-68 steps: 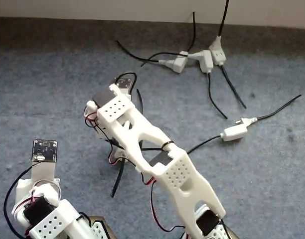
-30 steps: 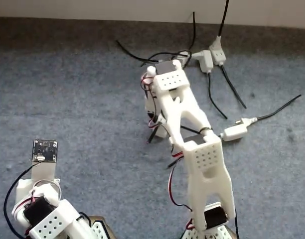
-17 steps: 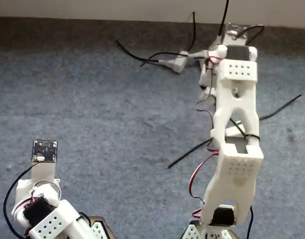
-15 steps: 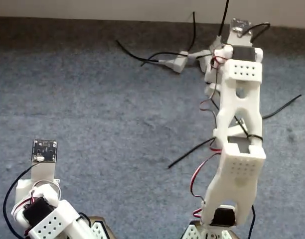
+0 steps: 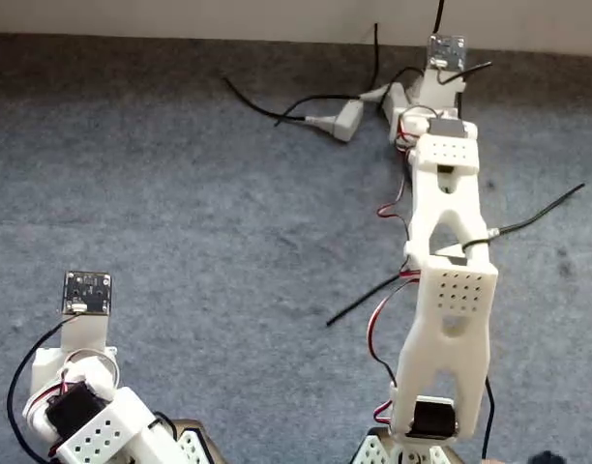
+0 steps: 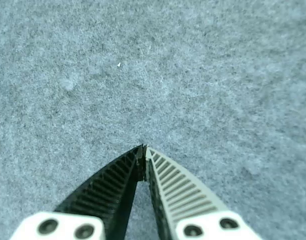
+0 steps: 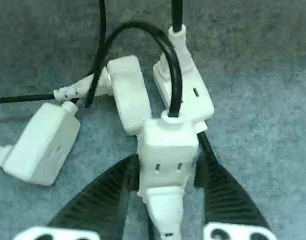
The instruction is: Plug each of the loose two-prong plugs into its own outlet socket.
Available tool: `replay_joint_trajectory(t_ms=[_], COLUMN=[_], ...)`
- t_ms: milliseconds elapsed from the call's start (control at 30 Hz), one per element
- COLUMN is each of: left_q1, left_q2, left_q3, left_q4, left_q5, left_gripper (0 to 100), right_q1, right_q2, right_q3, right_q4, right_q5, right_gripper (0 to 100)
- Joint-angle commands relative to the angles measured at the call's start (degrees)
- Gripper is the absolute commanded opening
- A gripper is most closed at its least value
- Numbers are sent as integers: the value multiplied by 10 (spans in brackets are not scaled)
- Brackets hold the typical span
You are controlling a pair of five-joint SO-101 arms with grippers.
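The right arm [image 5: 443,290] is extended from the bottom edge of the high view to the upper right, its wrist over the cluster of white connectors [image 5: 346,120] and black cords near the top edge of the grey desk [image 5: 161,222]. In its wrist view the right pincer [image 7: 167,169] is opening around a white two-slot connector [image 7: 168,142], with a black finger on each side. A black cord [image 7: 176,85] loops out of that connector's far end. Just beyond it lie three more white pieces: a long connector [image 7: 128,95] close against it, a second connector [image 7: 195,100] beside that under the cord loop, and an angled connector [image 7: 40,142] lying a little apart. The left arm [image 5: 83,406] sits folded at the lower left of the high view; the left pincer [image 6: 144,150] is clenched on nothing, tips together above the grey desk
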Motion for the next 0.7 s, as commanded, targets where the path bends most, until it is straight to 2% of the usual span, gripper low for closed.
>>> replay_joint_trajectory(t_ms=[0,200,500,667], left_q1=[6,6,19,64], left_q2=[3,0,0,0], left_q3=[9,9,-32,-31], left_q4=[6,6,5,17], left_q5=[4,9,185,192], left_gripper=[9,11,11,11], right_q1=[19,86,178,207], right_q2=[-48,-135,-232,-240], right_q3=[-25,-24,-24,-21], right_q4=[-15,18,257,458], right_q5=[-69,-72,-72,-112], right_gripper=[300,307,307,307])
